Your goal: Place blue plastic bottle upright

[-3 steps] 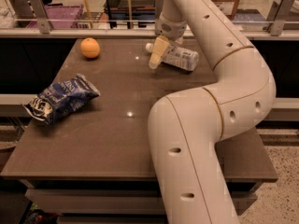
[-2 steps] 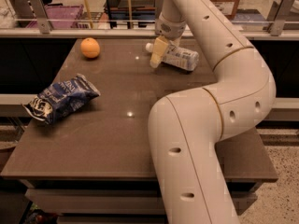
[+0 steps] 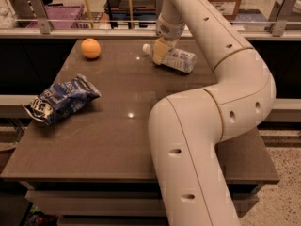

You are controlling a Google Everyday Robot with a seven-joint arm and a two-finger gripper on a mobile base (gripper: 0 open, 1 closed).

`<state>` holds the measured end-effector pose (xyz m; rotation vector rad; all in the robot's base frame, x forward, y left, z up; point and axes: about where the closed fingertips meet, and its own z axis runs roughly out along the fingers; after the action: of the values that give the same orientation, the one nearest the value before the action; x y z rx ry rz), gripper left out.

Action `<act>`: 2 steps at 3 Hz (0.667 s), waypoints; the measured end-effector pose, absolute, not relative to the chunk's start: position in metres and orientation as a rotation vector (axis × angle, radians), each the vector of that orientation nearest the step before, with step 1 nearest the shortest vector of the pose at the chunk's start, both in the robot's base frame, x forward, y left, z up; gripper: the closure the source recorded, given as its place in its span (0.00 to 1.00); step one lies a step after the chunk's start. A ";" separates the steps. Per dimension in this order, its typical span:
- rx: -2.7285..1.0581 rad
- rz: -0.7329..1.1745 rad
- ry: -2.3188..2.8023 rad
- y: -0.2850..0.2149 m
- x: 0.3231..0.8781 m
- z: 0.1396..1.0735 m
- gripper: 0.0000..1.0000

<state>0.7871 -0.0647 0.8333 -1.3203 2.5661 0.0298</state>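
The blue plastic bottle (image 3: 181, 60) lies on its side at the far middle of the brown table (image 3: 127, 140). Its white cap (image 3: 146, 48) points left and its pale blue-and-white label faces up. My gripper (image 3: 160, 53) reaches down from the white arm and sits over the bottle's neck, between cap and label. It hides that part of the bottle.
An orange (image 3: 91, 48) sits at the far left of the table. A dark blue-and-white snack bag (image 3: 61, 100) lies at the left edge. My big white arm (image 3: 202, 126) covers the right half of the table. A railing and shelves stand behind the table.
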 end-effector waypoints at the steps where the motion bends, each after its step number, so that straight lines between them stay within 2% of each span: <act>1: -1.316 0.029 2.557 -0.063 0.791 0.831 0.87; 2: -1.316 0.029 2.557 -0.063 0.791 0.832 1.00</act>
<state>0.7910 -0.0626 0.8323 -1.3163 2.5573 0.0288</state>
